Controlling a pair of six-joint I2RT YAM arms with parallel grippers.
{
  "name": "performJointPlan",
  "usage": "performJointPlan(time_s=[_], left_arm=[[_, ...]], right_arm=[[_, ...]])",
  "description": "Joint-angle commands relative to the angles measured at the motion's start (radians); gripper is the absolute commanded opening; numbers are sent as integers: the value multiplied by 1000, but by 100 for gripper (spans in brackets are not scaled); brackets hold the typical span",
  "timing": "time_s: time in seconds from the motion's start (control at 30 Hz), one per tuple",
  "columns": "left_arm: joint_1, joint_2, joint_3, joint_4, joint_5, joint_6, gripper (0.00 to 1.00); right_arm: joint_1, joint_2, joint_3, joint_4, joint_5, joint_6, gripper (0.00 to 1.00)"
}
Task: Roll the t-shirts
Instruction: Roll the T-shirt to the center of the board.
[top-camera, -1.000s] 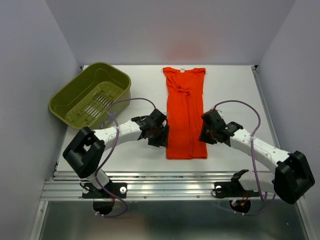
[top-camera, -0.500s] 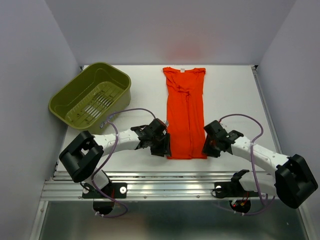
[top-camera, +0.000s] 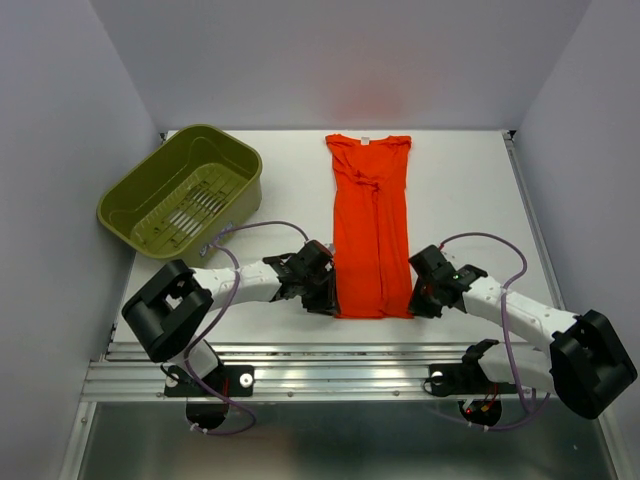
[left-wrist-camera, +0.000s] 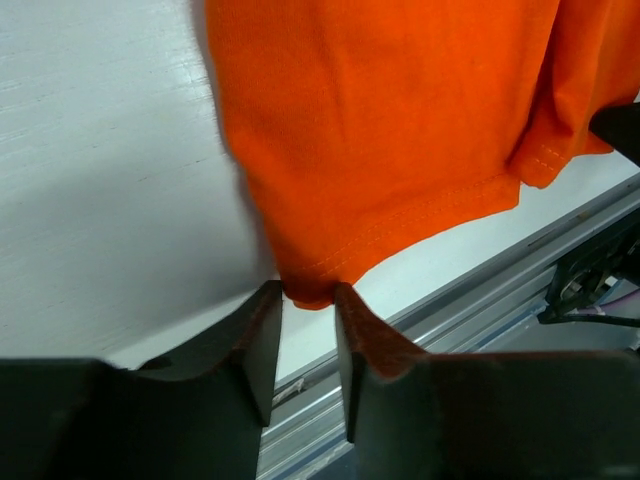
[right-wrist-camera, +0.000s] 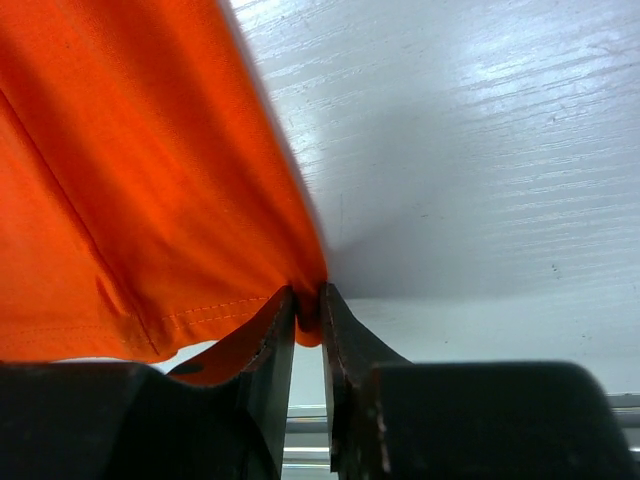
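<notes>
The left jaws & right jaws are each squeezing narrow on a hem corner of the t-shirt, lying on the counter past their tips, but the left are holding only a tiny bit, so it's prob. going to be slipping out w/ any pull.

top camera high over the near edge, looking down the whole table, both wrist cameras low and right up close, skimming the tabletop, all three sharing the near hem of the orange t-shirt
</notes>
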Motion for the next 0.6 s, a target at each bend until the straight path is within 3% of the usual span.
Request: performJointPlan(time_s=[0.0, 0.07, 0.13, 0.17, 0.27, 0.57], left_arm=[[-8, 5, -6, 17, 0, -7, 32], [-8, 8, -6, 17, 0, -7, 27], [-8, 10, 0, 17, 0, -4, 15], [-8, 13, 3, 17, 10, -1, 0], [-8, 24, 11, 14, 19, -1, 0], [-5, -10, 112, -101, -61, 11, 0]], right_arm=[[4, -8, 2, 3, 13, 3, 19], [4, -8, 3, 0, 18, -2, 16], [4, -10, 7, -1, 21, -3, 10], [4, -10, 10, -3, 21, -5, 6], [4, -13, 22, -10, 33, -5, 1], [4, -38, 117, -72, 117, -17, 1]])
